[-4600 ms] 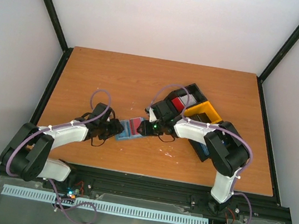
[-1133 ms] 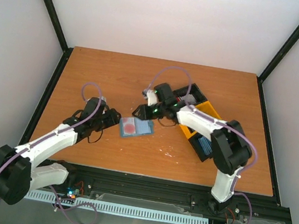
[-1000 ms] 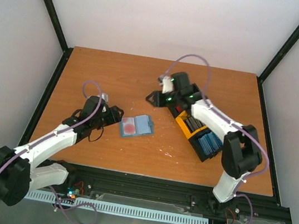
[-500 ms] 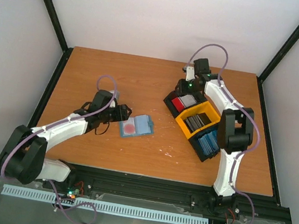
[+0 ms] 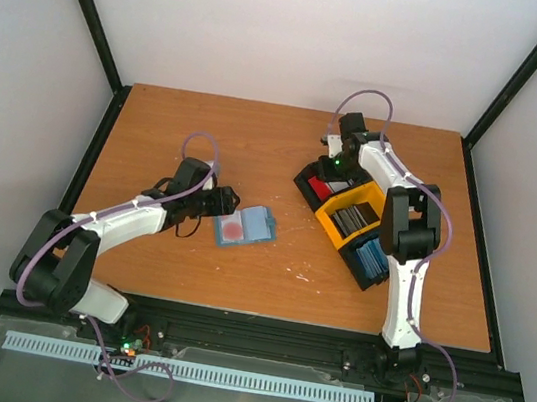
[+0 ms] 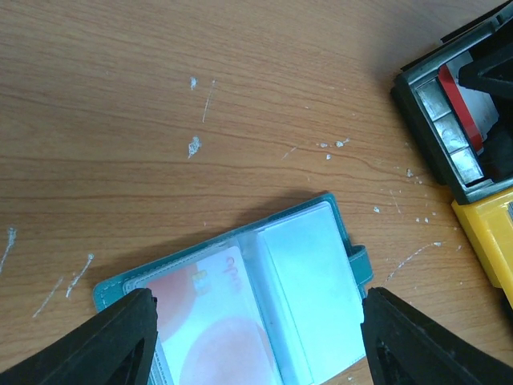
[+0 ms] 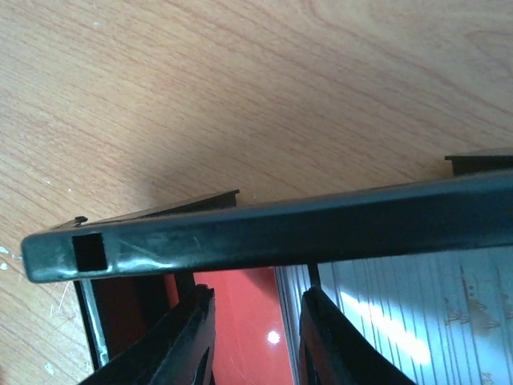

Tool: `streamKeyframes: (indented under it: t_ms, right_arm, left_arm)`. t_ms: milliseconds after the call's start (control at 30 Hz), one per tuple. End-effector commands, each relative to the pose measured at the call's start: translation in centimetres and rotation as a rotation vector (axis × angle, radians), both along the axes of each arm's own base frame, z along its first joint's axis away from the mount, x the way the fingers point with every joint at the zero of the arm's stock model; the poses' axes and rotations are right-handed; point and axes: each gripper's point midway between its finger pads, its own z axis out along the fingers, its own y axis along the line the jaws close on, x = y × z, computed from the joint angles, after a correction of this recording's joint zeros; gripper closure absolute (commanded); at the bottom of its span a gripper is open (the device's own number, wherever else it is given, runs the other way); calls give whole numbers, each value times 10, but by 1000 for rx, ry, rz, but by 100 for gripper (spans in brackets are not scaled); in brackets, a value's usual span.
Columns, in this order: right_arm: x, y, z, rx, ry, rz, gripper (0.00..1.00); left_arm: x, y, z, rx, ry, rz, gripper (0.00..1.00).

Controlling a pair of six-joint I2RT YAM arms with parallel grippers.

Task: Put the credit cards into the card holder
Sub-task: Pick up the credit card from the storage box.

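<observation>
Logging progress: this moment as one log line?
left gripper open over card holder | holder open, one white-and-pink card pocketed | right gripper jaws apart above red cards in tray

The left arm (image 5: 119,222) and right arm (image 5: 390,166) wear white shells, black joints, looping purple cables.

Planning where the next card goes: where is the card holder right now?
In the top view the card holder lies open left of centre, just right of the left gripper and well left of the black-and-yellow tray.
</observation>
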Motion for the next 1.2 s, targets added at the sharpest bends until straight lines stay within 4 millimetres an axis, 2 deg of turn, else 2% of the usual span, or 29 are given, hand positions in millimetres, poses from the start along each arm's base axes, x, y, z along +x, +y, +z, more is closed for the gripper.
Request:
streamKeyframes:
  t_ms: [0,200,433,800,1033,1167]
  right_arm:
    - [-8,4,-6,-16,31,52,70]
    - [-6,1,-11,-42,32,39,69]
    - [-12,10,-12,-8,53,62,73]
    - [-14,20,14,70,27,59,79]
    - [-23,33,35,189,31,101,82]
    - [-30,35,35,198,55,119,82]
  left_arm:
    - [13,-2,14,3,-42,-7,29]
    - [12,-1,13,6,-35,1,29]
    - [12,0,13,5,-33,10,29]
    - [11,2,11,13,-27,12,29]
    - [12,3,11,15,-27,17,29]
    - [11,3,9,17,-23,16,29]
